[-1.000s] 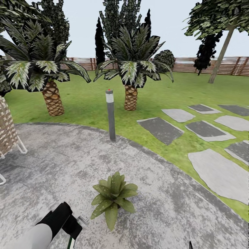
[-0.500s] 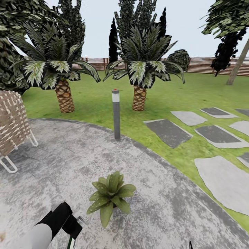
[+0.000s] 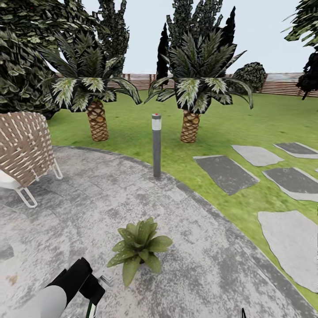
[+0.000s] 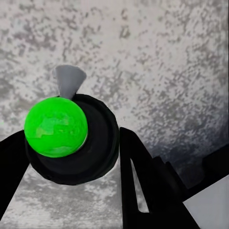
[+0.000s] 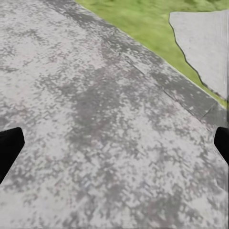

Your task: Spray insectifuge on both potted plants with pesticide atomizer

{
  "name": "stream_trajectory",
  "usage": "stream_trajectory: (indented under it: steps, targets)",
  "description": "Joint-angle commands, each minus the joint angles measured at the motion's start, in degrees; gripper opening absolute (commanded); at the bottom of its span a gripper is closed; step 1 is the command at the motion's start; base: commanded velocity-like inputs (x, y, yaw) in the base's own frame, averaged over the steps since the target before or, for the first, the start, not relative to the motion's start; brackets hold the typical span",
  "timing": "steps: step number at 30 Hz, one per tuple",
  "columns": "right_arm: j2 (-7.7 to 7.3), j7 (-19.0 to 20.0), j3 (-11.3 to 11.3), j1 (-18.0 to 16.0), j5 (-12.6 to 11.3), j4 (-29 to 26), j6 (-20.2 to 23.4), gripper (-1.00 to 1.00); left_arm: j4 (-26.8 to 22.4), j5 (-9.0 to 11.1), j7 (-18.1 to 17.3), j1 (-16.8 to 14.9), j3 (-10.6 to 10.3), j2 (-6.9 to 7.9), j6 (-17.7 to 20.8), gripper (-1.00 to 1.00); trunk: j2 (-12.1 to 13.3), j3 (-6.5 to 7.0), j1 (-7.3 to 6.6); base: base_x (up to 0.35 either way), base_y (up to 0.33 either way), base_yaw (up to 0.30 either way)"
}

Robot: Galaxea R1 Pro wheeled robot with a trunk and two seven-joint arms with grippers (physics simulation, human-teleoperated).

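Atomizer (image 4: pixel 64 138): one, clamped upright between the jaws of our left gripper (image 4: pixel 71 162), seen from above in the left wrist view as a green cap with the pale trigger beside it; low over the patio (image 3: pixel 212 274). We judge it light, rigid and smooth-walled, best held round the body below the trigger head. Potted plants: one counted (image 3: pixel 138 247), a low rosette on the paving just ahead of our left arm; soft leaves, not to be gripped. Right gripper (image 5: pixel 114 143): jaws wide apart, empty. Bollard lamp (image 3: pixel 156 145): one. Palms: two. Wicker seat (image 3: pixel 24 148): one.
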Motion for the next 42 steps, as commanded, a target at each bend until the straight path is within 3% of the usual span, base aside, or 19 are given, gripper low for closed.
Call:
stream_trajectory:
  steps: [1, 13, 27, 42]
  targets:
    - [-0.01, -0.4, -0.2, 0.0, 0.6, 0.1, -0.1, 1.00, -0.1, -0.4, -0.4, 0.0, 0.5, -0.05, 0.4, -1.00, 0.0, -0.05, -0.01, 0.000, -0.273, 0.021]
    - [-0.03, -0.4, -0.2, 0.0, 0.6, 0.1, -0.2, 1.00, 0.0, -0.4, -0.4, 0.0, 0.5, 0.00, 0.4, -1.00, 0.0, -0.05, -0.01, 0.000, -0.178, 0.010]
    - [-0.01, -0.4, -0.2, 0.0, 0.6, 0.1, -0.1, 1.00, 0.1, -0.4, -0.5, 0.0, 0.5, -0.04, 0.4, -1.00, 0.0, -0.05, -0.01, 0.004, -0.007, 0.258]
    - [0.04, -0.4, -0.2, 0.0, 0.6, 0.1, -0.1, 1.00, 0.0, -0.4, -0.4, 0.0, 0.5, -0.05, 0.4, -1.00, 0.0, -0.05, -0.01, 0.057, -0.227, 0.116]
